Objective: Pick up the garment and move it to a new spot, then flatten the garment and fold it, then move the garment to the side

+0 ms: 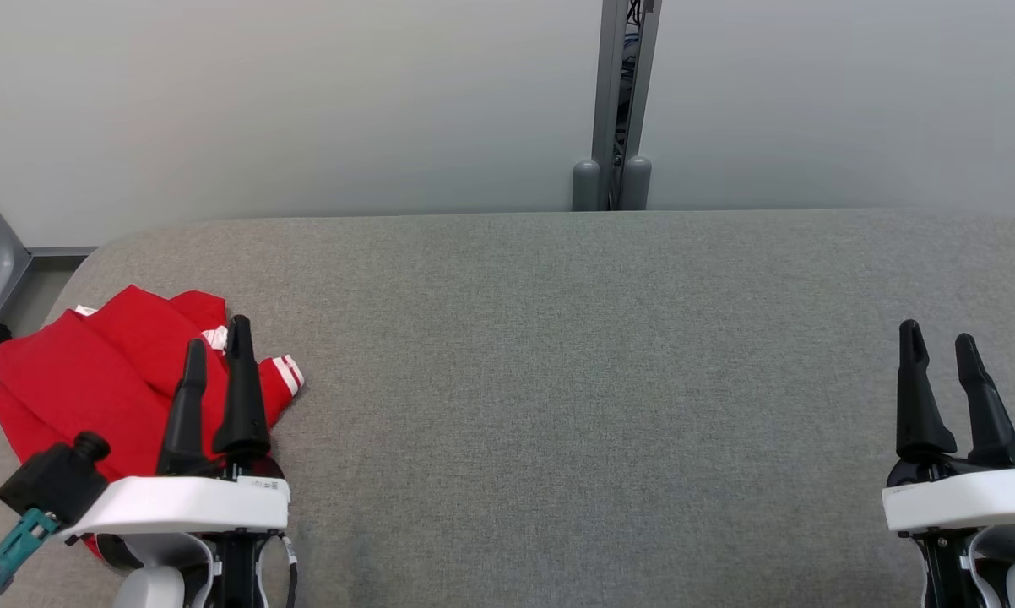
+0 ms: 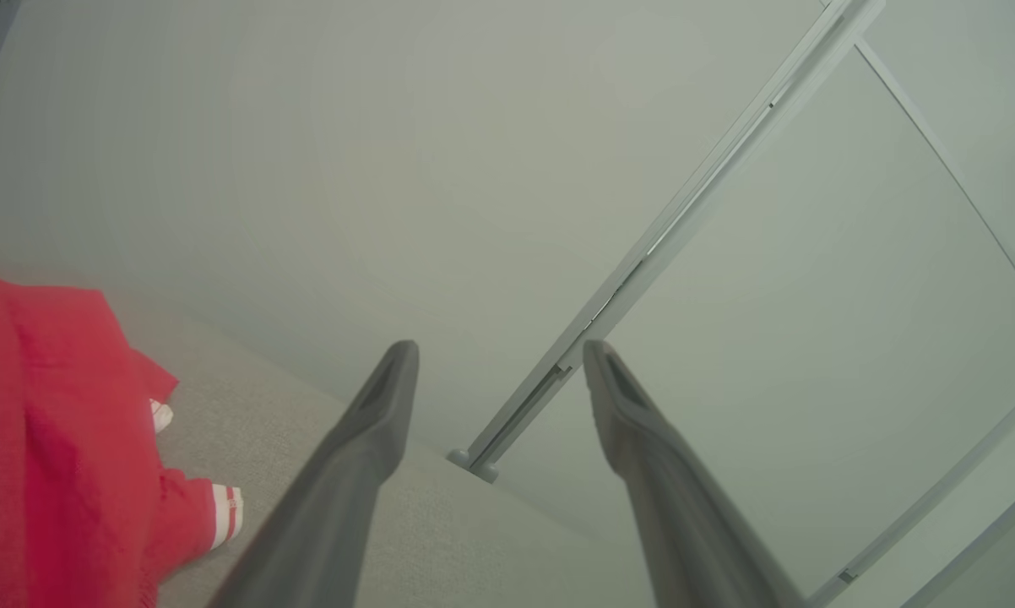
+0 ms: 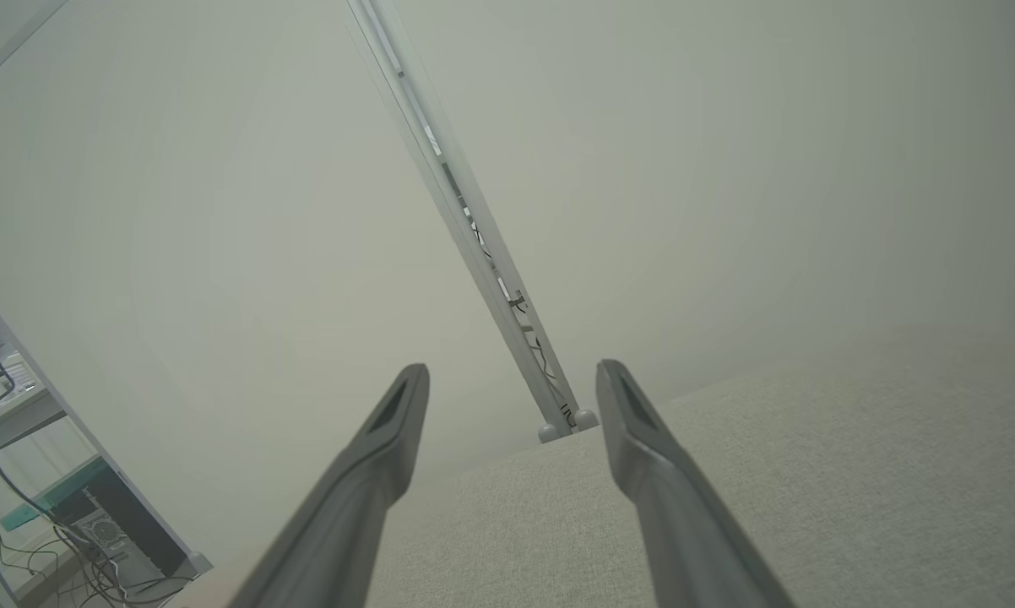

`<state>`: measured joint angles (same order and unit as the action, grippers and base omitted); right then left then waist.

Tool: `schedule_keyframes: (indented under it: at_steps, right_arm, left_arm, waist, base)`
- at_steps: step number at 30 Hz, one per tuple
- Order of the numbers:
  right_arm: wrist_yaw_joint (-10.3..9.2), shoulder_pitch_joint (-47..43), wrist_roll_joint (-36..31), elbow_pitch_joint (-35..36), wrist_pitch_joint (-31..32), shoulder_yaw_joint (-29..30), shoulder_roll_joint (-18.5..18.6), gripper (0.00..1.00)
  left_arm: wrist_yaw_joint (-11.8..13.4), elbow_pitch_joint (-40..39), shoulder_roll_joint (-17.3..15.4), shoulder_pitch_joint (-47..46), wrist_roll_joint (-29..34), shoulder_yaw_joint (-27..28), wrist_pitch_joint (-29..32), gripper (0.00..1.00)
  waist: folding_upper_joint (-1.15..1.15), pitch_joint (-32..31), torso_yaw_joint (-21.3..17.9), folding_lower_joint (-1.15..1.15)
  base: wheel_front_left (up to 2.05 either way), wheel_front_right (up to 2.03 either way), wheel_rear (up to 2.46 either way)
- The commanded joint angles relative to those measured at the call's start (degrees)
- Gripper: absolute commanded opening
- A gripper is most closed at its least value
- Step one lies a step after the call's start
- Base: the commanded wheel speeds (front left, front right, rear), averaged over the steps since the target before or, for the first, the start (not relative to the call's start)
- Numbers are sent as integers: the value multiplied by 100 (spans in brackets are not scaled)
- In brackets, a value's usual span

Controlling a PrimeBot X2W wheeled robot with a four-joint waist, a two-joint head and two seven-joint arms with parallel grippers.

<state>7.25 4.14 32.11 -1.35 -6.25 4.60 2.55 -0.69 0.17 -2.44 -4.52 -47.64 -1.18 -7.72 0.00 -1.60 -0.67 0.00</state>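
Crumpled red garment (image 1: 77, 380) with white-striped cuffs at the near-left edge of the grey padded table (image 1: 558, 380); left gripper (image 1: 217, 333) at its right side, apart from the cloth, fingers parted, empty; right gripper (image 1: 938, 333) well apart at near right, likewise spread and empty.

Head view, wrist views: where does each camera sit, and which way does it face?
Head view: on the head, looking forward and down across the grey padded surface to the wall; left gripper by the red garment, right gripper lower right, both open.
Left wrist view: on the left wrist, facing the wall along its fingers; garment at its left.
Right wrist view: on the right wrist, facing the wall along its fingers.
Shared: all three show the grey post.
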Motion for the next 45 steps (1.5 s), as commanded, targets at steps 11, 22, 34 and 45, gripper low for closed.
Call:
schedule_keyframes:
  at_steps: [11,22,34,45]
  right_arm:
    - [31,0,-1260,95,-257,-199,83,100]
    - [33,-17,-1955,-273,-420,-227,68,100]
    - [33,52,-2487,-714,-586,-301,59,100]
    - [35,5,-2806,-874,-718,-377,49,100]
  left_arm:
    - [288,6,-37,108,1249,-549,-203,100]
    - [590,556,-42,130,2145,-935,-341,100]
    - [689,769,-48,191,2390,-1066,-476,100]
    - [697,1031,-52,281,2621,-1115,-595,100]
  waist:
    - [0,-22,-14,0]
    - [0,-59,-41,0]
    - [0,-68,-25,0]
    - [0,-119,-29,0]
  base:
    - [0,0,0]
    - [0,0,0]
    - [0,0,0]
    - [0,0,0]
